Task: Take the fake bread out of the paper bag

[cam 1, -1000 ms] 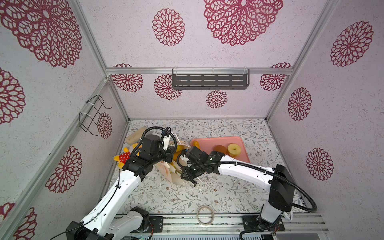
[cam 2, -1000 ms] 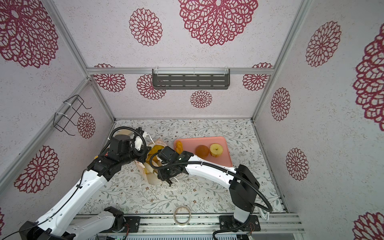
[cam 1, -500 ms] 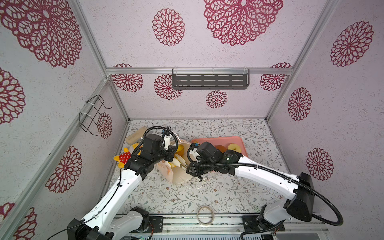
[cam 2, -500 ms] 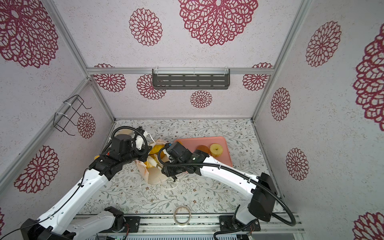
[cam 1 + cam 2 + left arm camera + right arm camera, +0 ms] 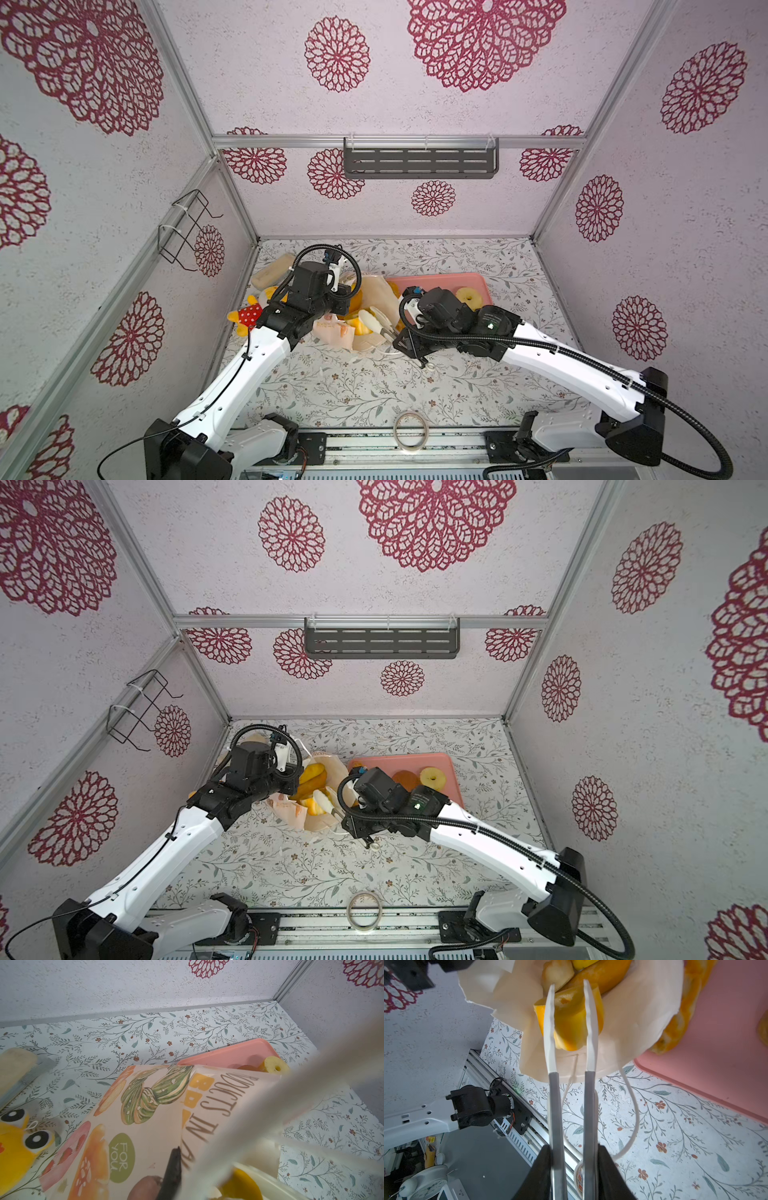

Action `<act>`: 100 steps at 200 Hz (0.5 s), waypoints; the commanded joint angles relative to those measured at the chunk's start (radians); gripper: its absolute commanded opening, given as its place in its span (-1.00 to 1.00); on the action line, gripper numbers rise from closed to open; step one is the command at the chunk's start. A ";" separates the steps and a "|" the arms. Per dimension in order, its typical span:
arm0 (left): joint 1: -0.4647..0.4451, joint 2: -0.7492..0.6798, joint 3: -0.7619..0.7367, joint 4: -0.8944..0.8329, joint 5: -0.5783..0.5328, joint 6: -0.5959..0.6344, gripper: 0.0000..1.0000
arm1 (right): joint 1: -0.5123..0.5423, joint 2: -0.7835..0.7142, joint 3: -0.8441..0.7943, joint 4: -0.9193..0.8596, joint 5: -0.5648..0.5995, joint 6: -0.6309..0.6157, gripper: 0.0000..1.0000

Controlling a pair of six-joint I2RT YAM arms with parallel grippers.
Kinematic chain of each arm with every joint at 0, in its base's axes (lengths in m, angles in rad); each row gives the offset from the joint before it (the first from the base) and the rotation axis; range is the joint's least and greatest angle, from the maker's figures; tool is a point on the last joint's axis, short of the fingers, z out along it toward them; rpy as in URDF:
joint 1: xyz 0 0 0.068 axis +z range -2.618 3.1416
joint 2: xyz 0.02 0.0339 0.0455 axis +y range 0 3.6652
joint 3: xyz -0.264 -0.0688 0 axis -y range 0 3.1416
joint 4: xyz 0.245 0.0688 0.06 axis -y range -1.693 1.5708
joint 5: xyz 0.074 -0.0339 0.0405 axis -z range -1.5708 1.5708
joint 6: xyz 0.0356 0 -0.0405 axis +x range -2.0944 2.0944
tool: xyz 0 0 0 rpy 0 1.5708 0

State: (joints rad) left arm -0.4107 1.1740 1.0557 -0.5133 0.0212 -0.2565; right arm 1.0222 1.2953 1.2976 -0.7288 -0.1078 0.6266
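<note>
The paper bag (image 5: pixel 376 291) (image 5: pixel 291 810) lies tipped on the floor with its mouth toward the right arm. My left gripper (image 5: pixel 176 1159) is shut on the bag's printed side (image 5: pixel 145 1126); one dark finger (image 5: pixel 173 1167) shows. Several pieces of fake bread (image 5: pixel 357 328) (image 5: pixel 311 779) fill the mouth. My right gripper (image 5: pixel 569 985) (image 5: pixel 400 341) reaches in, its white fingers (image 5: pixel 550 1022) a narrow gap apart over a yellow loaf (image 5: pixel 570 1020). I cannot tell whether they press it. A ring bread (image 5: pixel 468 296) (image 5: pixel 432 777), a brown bun (image 5: pixel 406 779) and a braided stick (image 5: pixel 681 1018) lie outside the bag.
The pink tray (image 5: pixel 440 280) (image 5: pixel 726 1032) sits right of the bag. A yellow plush (image 5: pixel 249 318) (image 5: pixel 14 1147) and a beige block (image 5: pixel 274 266) lie by the left wall. The bag's cord handle (image 5: pixel 633 1115) trails on the floor. A tape roll (image 5: pixel 410 430) rests at the front rail.
The right arm's elbow and base link have swung out to the right while its gripper rose and moved to the right. Its fingers have drawn slightly closer together. The left arm has shifted a little.
</note>
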 commanded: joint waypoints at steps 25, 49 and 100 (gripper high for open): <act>-0.003 0.014 0.013 -0.025 -0.026 -0.013 -1.00 | -0.037 -0.146 -0.013 0.005 0.089 0.052 -1.00; -0.004 0.013 0.012 -0.022 -0.011 -0.020 -1.00 | -0.072 -0.192 -0.040 0.039 0.108 0.070 -1.00; -0.005 -0.007 0.005 -0.030 -0.015 -0.020 -1.00 | -0.127 -0.239 -0.042 0.027 0.149 0.079 -1.00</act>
State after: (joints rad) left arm -0.4107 1.1786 1.0580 -0.5148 0.0166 -0.2745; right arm 0.9180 1.0992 1.2327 -0.7300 -0.0113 0.6853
